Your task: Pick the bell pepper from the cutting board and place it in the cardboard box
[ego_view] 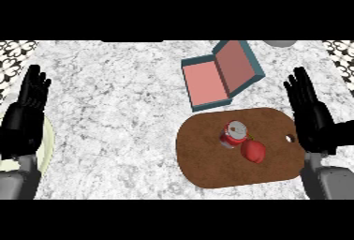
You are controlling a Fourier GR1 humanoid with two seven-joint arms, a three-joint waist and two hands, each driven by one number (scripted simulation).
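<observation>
Our right hand [313, 117] stood beside the cutting board's right edge with fingers straight and nothing in it, near enough, we judged, to reach inward for the bell pepper [253, 151]. That pepper, red, smooth and rounded, lay on the brown oval cutting board [207, 159], touching or just beside a small red can [233, 133] with a pale lid. Beyond the board's far edge sat the cardboard box [207, 84], shallow, pinkish inside with teal outer walls, its lid hinged back so the opening faced up for a drop. Our left hand [27, 108] rested open at the view's left, over a pale plate [47, 145] on the marbled grey desk [110, 117].
</observation>
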